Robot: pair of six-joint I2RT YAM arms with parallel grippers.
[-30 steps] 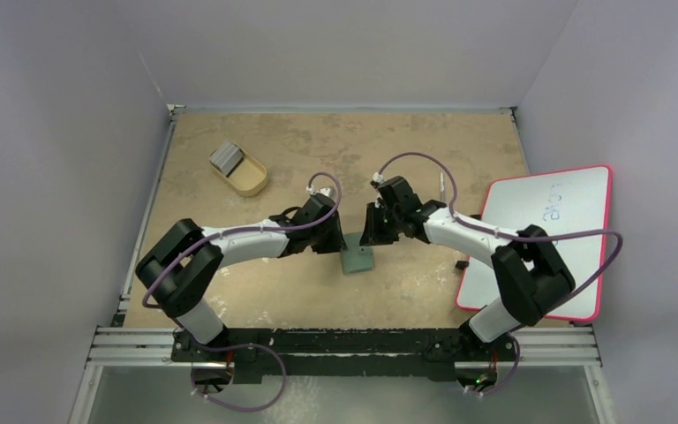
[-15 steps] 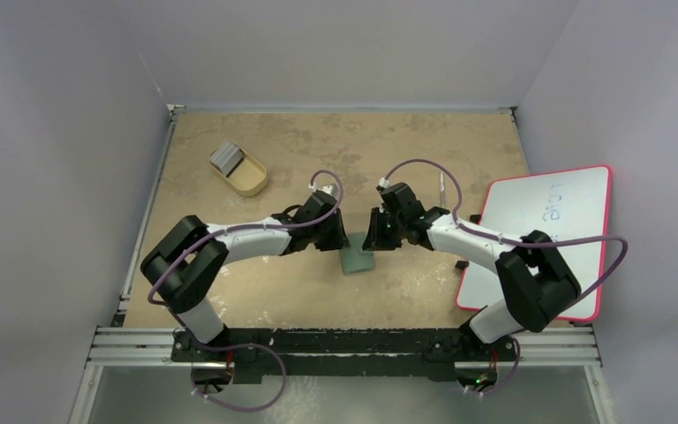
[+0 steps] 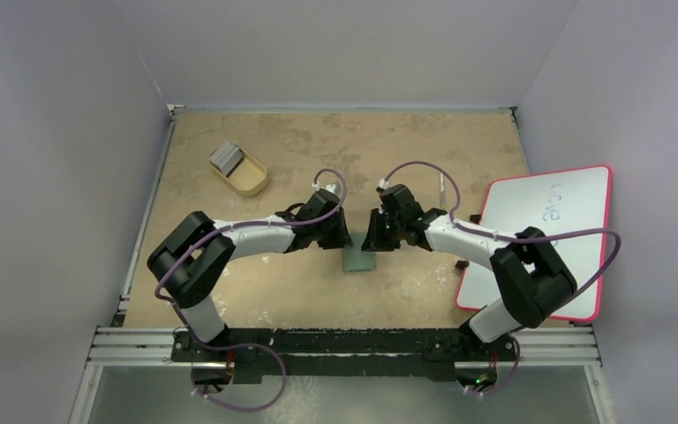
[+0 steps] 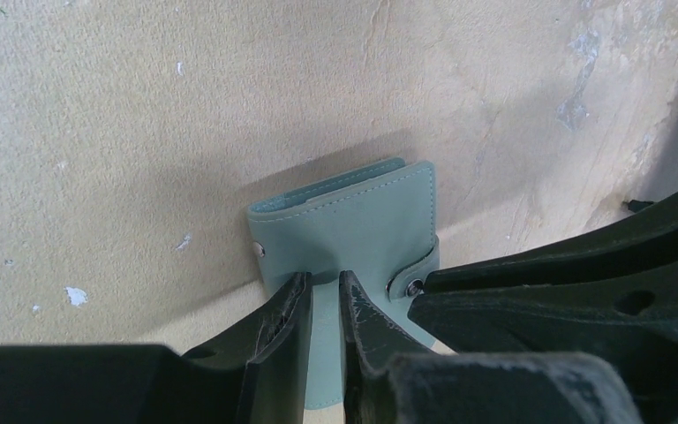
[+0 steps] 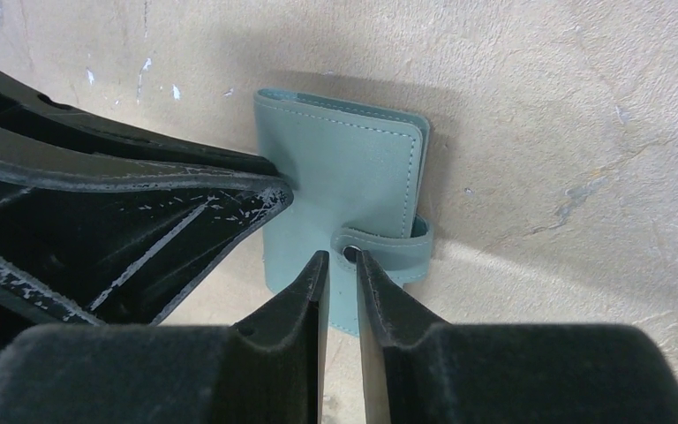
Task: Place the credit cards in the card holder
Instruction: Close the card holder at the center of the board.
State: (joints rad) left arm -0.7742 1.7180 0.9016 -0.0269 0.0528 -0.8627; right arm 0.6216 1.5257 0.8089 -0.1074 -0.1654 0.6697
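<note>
Pale grey-lilac walls close in the far side and both flanks of the cell, and they meet at a tan table whose top is worn, mottled with lighter scuffs and flecked with white chips. Along the near edge runs a metal rail that carries both arm bases. A pink-edged whiteboard lies on the right, overhanging the table's side, with faint writing near its far end. The left arm and right arm, white and black with purple cables looped over them, bend inward and meet near the table's middle. Far off at the back left sits a tan oval tray, and the credit cards show as a grey stack at its far-left end, well apart from both arms. The card holder lies flat on the table between the two wrists, folded shut, grey-green with pale stitching, its strap wrapped round one edge and snapped down. The left gripper is low over the wallet's face, its jaws drawn to a thin slit with green showing through. The right gripper is equally narrow, its tips right at the strap's stud. Whether either claw actually pinches any part of the wallet I cannot tell.
</note>
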